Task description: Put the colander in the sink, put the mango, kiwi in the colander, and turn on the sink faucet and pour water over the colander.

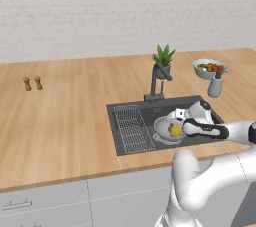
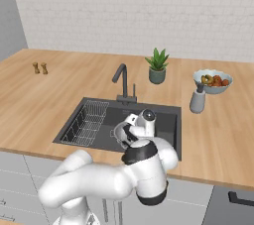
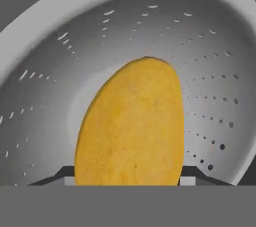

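Claw: our gripper (image 3: 127, 181) clamps the mango (image 3: 131, 126) between its tips.
Mango: low inside the colander (image 3: 60, 71) — we judge it ready for release.
Colander: sits in the sink (image 1: 125, 141).

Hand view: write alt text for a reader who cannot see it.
A yellow-orange mango stands close up between the hand's two dark fingertips, one on each side of it. Behind it curves the perforated silver-grey wall of the colander, which it sits inside.
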Robot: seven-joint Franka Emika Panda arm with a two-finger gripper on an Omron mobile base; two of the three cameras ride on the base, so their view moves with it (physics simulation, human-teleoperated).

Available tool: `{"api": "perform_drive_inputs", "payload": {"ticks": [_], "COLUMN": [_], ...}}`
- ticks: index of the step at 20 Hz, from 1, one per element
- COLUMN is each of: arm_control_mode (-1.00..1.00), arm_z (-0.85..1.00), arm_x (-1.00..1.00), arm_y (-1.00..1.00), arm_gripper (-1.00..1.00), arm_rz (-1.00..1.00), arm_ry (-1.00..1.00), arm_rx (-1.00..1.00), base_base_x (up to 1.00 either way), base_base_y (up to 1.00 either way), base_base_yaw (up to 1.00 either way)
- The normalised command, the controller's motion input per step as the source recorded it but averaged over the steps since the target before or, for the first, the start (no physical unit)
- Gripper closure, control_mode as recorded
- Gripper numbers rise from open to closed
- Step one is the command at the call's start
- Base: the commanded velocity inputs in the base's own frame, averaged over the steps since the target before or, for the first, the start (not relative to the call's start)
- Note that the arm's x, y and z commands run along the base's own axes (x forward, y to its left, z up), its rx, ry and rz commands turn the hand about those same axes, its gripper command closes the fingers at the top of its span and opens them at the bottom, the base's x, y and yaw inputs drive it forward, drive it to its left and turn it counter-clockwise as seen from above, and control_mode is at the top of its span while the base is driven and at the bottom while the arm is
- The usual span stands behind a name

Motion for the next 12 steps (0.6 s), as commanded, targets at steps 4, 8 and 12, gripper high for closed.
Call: {"api": "perform_drive_inputs", "payload": {"ticks": [4,8,12], "arm_control_mode": [-1.0,-1.0,-1.0], "arm_z": [-0.2,-0.13,-0.05], "arm_x": [0.28,0.14,-0.01], "arm_y": [0.03,0.0,0.0], "arm_gripper": [1.0,-1.0,-1.0], "arm_rz": [0.0,0.0,0.0], "arm_ry": [0.0,0.0,0.0], "arm_rx": [0.0,0.0,0.0], "base_base_x": [0.0,0.0,0.0], "base_base_y": [0.0,0.0,0.0], "base_base_yaw": [0.0,0.0,0.0]}}
